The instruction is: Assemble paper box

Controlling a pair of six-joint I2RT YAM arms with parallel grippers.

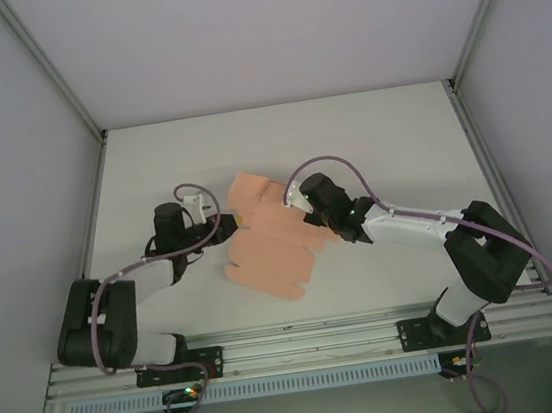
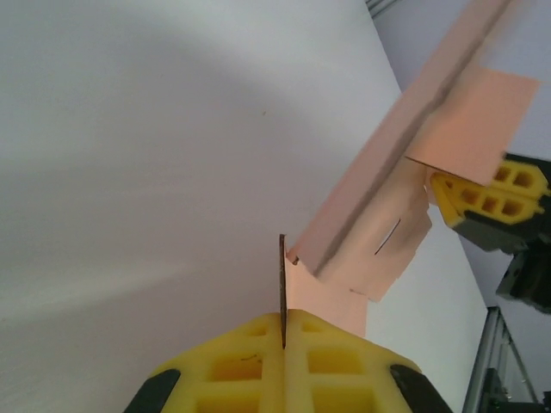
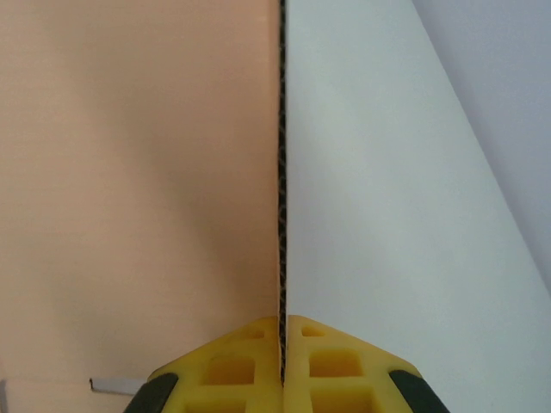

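Box [image 1: 267, 258], pink card sheet. L gripper [image 2: 283, 331] — pads pinching box's left edge; R gripper [image 3: 282, 331] — pads pinching its right edge, card seen edge-on.

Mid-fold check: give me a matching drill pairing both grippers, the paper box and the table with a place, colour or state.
Things:
1. left gripper
2. right gripper
3. paper box
4. table

Descriptions:
A. white
B. shut on the box's right side
C. salmon-pink
D. shut on the box's left side

Pairs: 1-D, 2-B, 3-C, 4-A
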